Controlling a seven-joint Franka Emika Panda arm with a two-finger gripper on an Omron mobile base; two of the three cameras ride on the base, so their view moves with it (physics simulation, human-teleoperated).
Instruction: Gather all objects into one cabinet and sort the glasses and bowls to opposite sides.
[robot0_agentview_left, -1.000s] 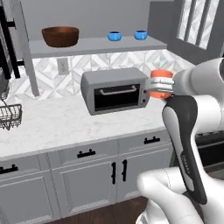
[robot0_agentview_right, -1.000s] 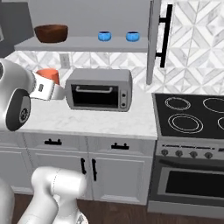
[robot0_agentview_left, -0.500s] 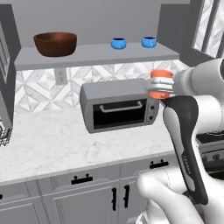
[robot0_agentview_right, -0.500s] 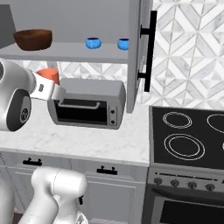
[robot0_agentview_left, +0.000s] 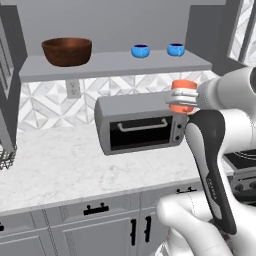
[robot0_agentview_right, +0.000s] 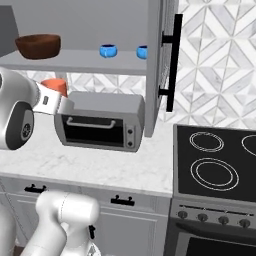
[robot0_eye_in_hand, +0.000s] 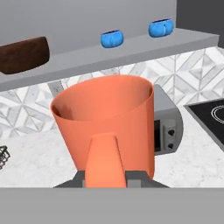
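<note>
My gripper (robot0_agentview_left: 183, 103) is shut on the small orange-red vessel (robot0_agentview_left: 184, 86), holding it in the air in front of the toaster oven's top, below the shelf. In the hand view the vessel (robot0_eye_in_hand: 107, 122) looms large with its mouth open upward, above my gripper (robot0_eye_in_hand: 105, 180). On the grey cabinet shelf (robot0_agentview_left: 110, 64) the big brown wooden bowl (robot0_agentview_left: 66, 50) stands at the left. The two bright-blue vessels (robot0_agentview_left: 140, 50) (robot0_agentview_left: 175, 49) stand toward the right. The right base view shows the bowl (robot0_agentview_right: 38, 45), a blue vessel (robot0_agentview_right: 108, 50) and the orange-red vessel (robot0_agentview_right: 55, 86).
A grey toaster oven (robot0_agentview_left: 140, 127) sits on the marble counter (robot0_agentview_left: 60, 165) under the shelf. The grey cabinet door (robot0_agentview_right: 155, 70) stands open at the shelf's right end. A black stove (robot0_agentview_right: 215, 160) lies to the right, a wire dish rack (robot0_agentview_left: 6, 155) at far left.
The whole picture has shifted and grown, so the base has driven closer to the cabinet. The orange-red vessel stays held in my gripper.
</note>
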